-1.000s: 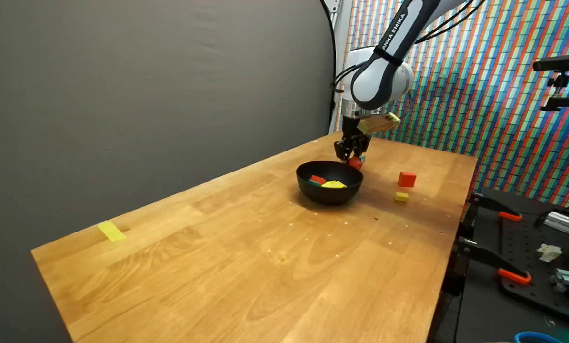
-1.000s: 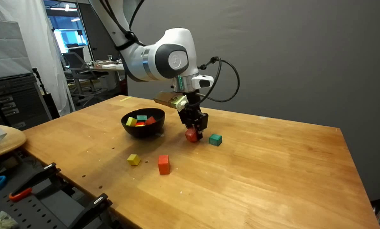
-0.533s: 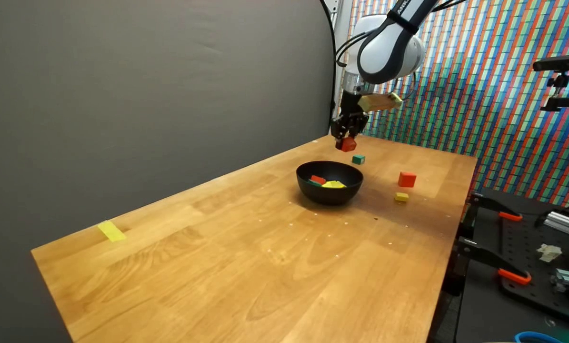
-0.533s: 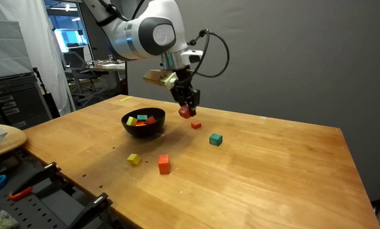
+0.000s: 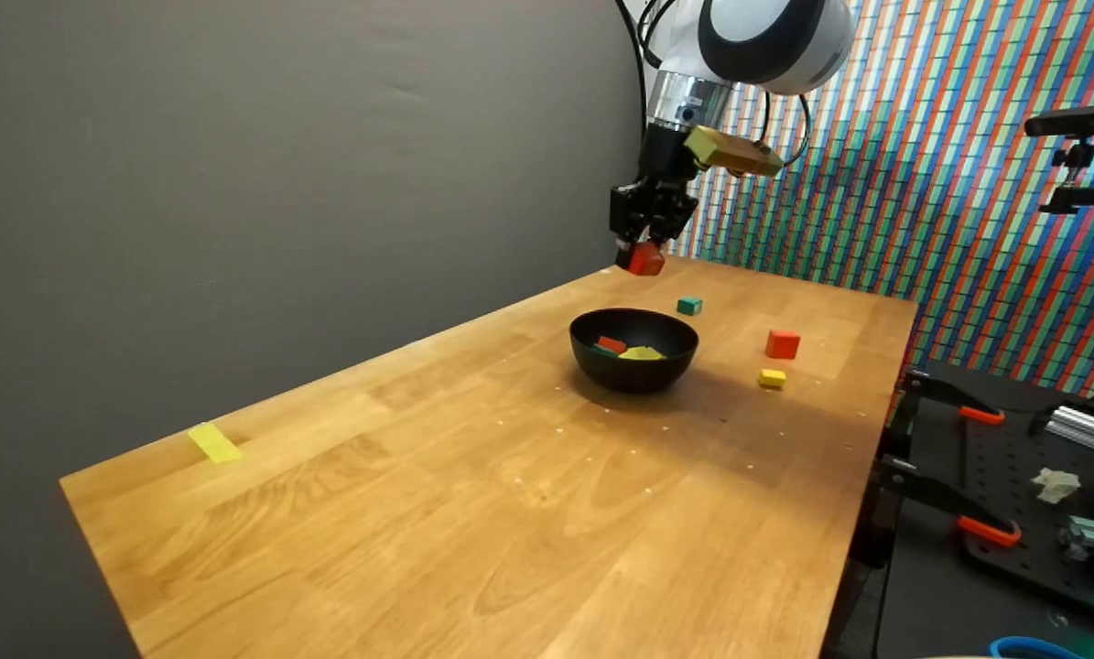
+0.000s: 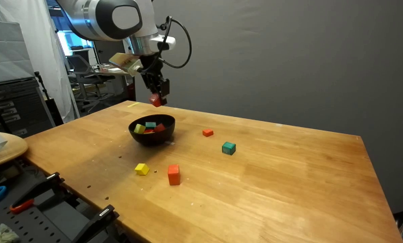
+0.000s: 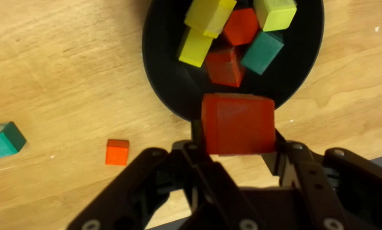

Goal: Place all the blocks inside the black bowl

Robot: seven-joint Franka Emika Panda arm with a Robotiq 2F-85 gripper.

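My gripper [image 7: 237, 137] is shut on a red block [image 7: 242, 124], which is raised over the near rim of the black bowl [image 7: 165, 80] in the wrist view. Both exterior views show the held block well above the bowl's height. Inside the bowl lie several blocks: yellow ones, among them a yellow block [image 7: 194, 48], two red ones, and a green block [image 7: 262, 52]. Loose on the table are a small orange-red block [image 6: 207, 132], a green block [image 6: 228, 148], a yellow block [image 6: 142, 169] and a taller red block [image 6: 174, 174].
The wooden table [image 6: 272, 189] carries the bowl and the loose blocks. Black clamps [image 6: 96, 222] grip its edge beside a dark perforated plate [image 6: 29, 226]. A grey backdrop [image 6: 289, 67] rises behind the table. Yellow tape [image 5: 215, 443] marks a table edge.
Holding the red block, my gripper has risen from the table and travelled across toward the bowl. The small orange-red block, earlier hidden behind it, now shows. The loose blocks stayed put.
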